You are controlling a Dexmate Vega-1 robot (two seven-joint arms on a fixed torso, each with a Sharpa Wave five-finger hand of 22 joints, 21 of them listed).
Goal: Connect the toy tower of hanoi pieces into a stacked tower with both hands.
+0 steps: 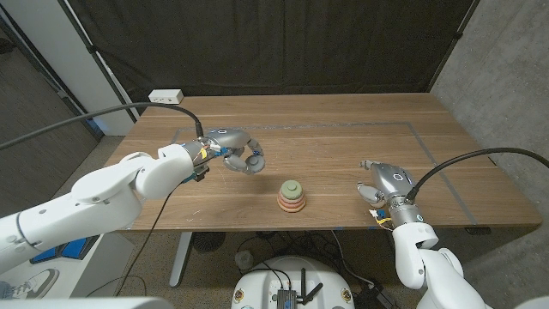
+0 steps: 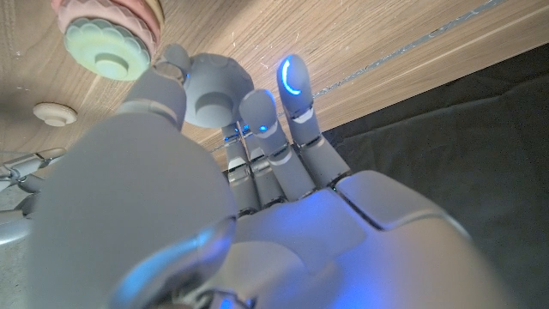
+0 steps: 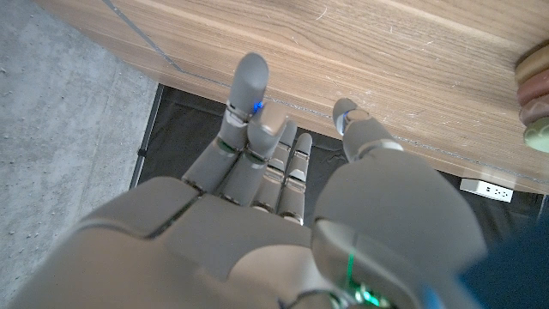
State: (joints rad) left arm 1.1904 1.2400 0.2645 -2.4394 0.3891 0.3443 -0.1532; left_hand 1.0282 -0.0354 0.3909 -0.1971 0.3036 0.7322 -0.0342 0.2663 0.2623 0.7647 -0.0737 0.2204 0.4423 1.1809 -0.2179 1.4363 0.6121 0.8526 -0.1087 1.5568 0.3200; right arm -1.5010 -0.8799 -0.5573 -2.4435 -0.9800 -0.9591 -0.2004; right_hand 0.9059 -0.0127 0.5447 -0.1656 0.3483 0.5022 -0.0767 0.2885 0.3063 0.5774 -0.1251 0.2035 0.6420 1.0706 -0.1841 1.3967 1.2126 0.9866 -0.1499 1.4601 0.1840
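Observation:
A small tower [image 1: 292, 196] of stacked rings, pinkish and orange below and light green on top, stands near the table's front middle. My left hand [image 1: 237, 154] hovers just left of and behind it and pinches a grey-blue round piece [image 1: 252, 164] between thumb and fingers. In the left wrist view that piece [image 2: 214, 96] sits at the fingertips, close to the tower's green top [image 2: 108, 39]. My right hand [image 1: 382, 184] waits right of the tower with fingers apart and nothing in it; its fingers [image 3: 249, 94] reach toward the table, and the tower's edge [image 3: 535, 93] shows beside them.
The wooden table [image 1: 343, 137] carries thin tape lines that mark out a rectangle. A white power strip [image 1: 166, 95] lies at the back left edge. A black curtain hangs behind the table.

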